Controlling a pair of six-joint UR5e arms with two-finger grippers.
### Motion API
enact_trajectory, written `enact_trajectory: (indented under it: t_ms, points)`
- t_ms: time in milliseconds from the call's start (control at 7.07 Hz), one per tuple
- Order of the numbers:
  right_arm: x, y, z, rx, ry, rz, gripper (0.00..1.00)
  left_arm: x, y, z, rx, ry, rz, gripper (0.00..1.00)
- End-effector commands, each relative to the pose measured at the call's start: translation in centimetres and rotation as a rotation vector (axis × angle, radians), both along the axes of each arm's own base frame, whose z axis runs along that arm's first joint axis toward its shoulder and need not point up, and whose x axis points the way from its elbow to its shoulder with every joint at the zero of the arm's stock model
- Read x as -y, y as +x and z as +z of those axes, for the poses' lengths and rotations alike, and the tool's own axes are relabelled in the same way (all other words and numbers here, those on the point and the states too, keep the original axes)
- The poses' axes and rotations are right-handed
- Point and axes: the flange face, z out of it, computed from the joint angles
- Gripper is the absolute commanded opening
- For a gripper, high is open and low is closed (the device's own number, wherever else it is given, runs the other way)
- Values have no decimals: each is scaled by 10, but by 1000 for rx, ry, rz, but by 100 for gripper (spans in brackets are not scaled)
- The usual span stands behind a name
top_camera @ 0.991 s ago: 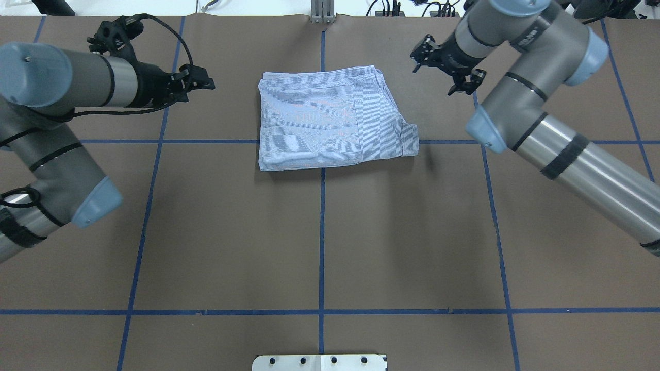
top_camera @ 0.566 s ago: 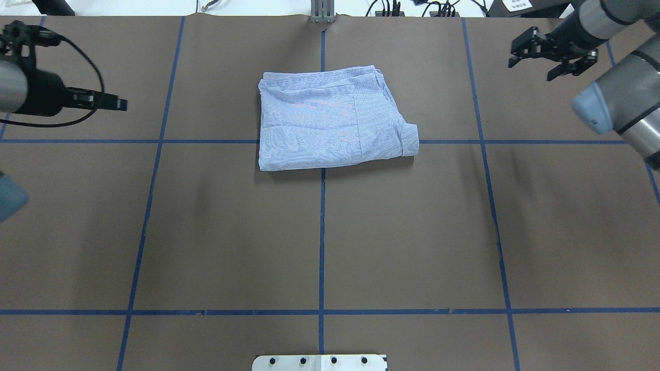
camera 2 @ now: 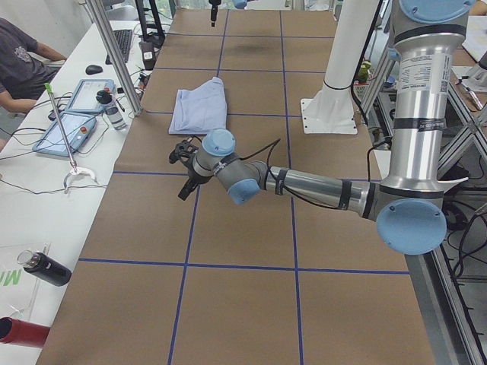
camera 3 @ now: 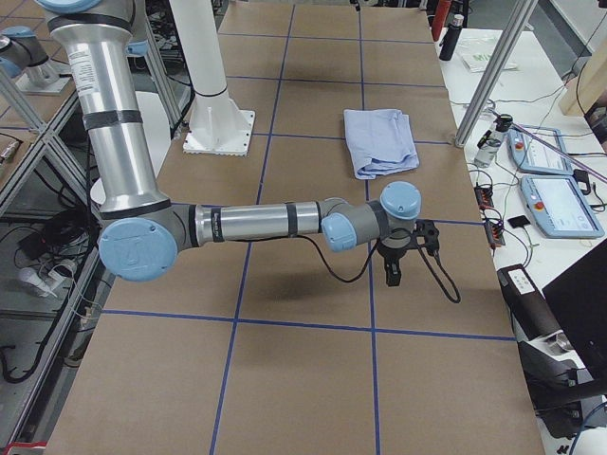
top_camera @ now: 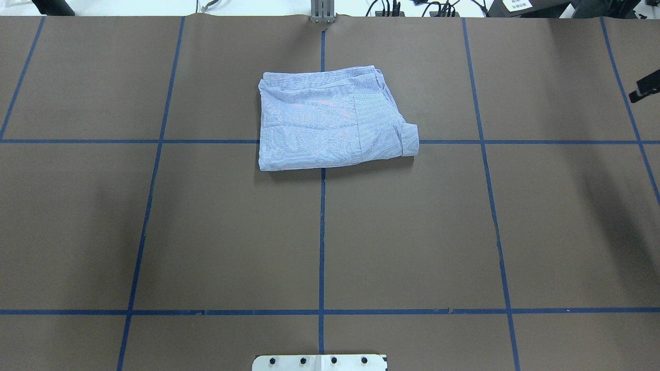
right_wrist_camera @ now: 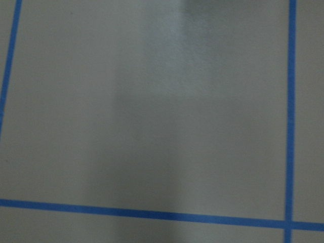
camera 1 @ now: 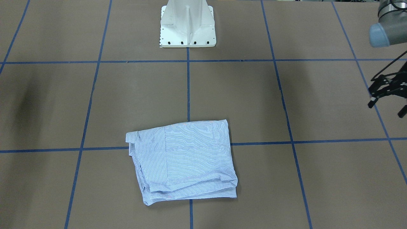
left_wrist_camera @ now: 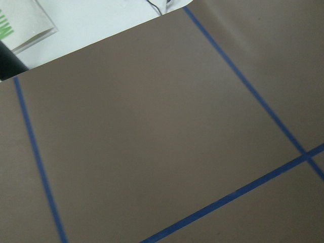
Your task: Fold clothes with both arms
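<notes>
The light blue-and-white striped shirt lies folded into a rough square on the brown table, far of centre; it also shows in the front view and both side views. My left gripper hangs open and empty at the table's left side, far from the shirt; it also shows in the exterior left view. Only a black sliver of my right gripper shows at the overhead view's right edge. It also shows in the exterior right view, away from the shirt; it is open.
The white pedestal base stands at the robot's side of the table. Blue tape lines grid the brown surface. A side bench holds tablets, a bottle and cables. The right wrist view shows only bare table and tape; the left also shows part of the side bench.
Both arms have swung outward, away from the shirt. The left arm has left the overhead view and the right is nearly out at its right edge. The shirt has not moved.
</notes>
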Motion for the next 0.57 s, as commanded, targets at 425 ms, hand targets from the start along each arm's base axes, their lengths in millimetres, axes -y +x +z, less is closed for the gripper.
enact_trajectory:
  t_ms: [425]
  points:
    - [-97,81,49,-21,-4,-81,100,1,-42,16,6,-194,35,99]
